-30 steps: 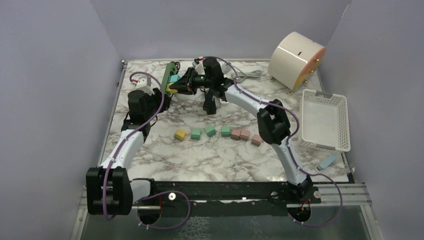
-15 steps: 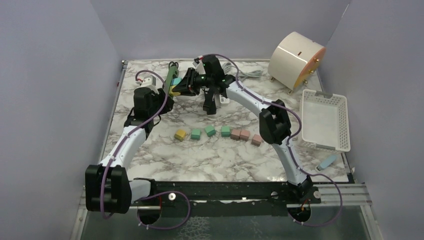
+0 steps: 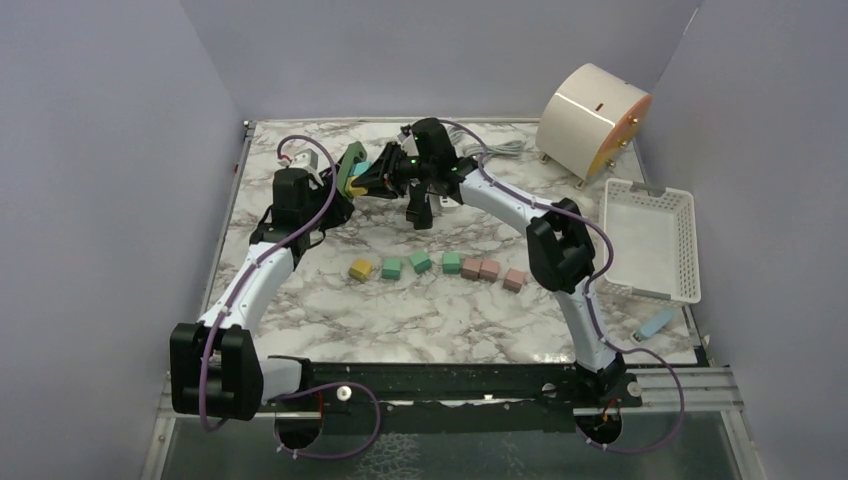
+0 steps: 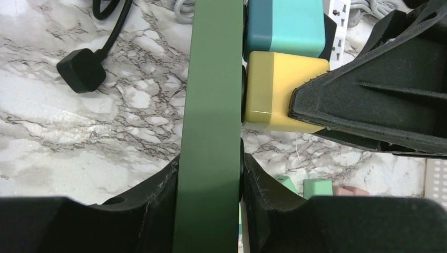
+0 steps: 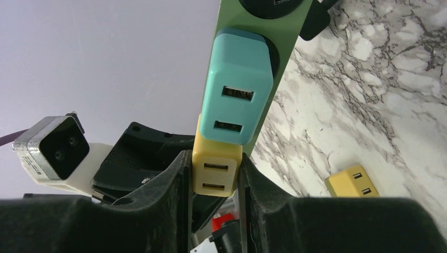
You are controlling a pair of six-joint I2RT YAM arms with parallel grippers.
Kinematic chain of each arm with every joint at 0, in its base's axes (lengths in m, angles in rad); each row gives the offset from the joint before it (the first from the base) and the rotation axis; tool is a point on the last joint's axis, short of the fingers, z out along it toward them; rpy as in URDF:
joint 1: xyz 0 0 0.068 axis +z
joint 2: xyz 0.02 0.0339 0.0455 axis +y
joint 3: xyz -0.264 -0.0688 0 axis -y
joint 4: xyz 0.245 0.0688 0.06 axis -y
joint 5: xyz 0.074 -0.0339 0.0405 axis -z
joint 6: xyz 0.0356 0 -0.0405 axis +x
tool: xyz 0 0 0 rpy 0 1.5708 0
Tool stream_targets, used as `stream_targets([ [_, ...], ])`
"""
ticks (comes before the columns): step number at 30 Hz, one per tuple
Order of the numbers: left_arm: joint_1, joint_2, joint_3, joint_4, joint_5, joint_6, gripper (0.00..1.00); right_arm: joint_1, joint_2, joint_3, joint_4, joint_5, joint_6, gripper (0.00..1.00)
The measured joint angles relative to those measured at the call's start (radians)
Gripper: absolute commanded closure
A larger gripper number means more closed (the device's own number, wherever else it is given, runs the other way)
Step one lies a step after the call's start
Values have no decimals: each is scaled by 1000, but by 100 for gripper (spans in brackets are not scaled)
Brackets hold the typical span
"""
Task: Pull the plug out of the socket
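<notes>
A green power strip, the socket, is held tilted above the table at the back. My left gripper is shut on its lower end. A yellow plug sits in the strip, just below a teal plug. My right gripper is shut on the yellow plug from the right, its fingers against the plug's sides. The yellow plug still touches the strip.
A row of several loose plugs, yellow, green and pink, lies mid-table. A black plug with cord lies behind the strip. A white basket and a round cream drum stand at right, and a white cable at the back.
Both grippers and the strip have shifted slightly toward the front edge together. The strip now leans more.
</notes>
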Motion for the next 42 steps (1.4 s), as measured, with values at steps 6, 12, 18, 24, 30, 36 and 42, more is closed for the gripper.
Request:
stream_targets([
  [6,0,2,9,-8,14,-3,100,-13,-17,-60,72,-31,80,99],
  [12,-6,2,14,-5,25,-3,100,-31,-17,-60,66,-81,82,99],
  [18,-11,6,18,-6,34,-1,100,-42,-17,-49,35,-119,64,99],
  [24,-25,21,37,-10,59,0,100,-68,-35,-49,-18,-171,16,99],
  [30,-38,28,52,-3,101,-3,100,-89,-84,-67,-109,-190,-77,99],
  [36,63,73,56,-23,-203,-4,100,-177,-243,-72,-204,-357,-166,99],
  [42,116,88,37,-93,-456,-13,100,-238,-346,-32,-237,-404,-243,97],
])
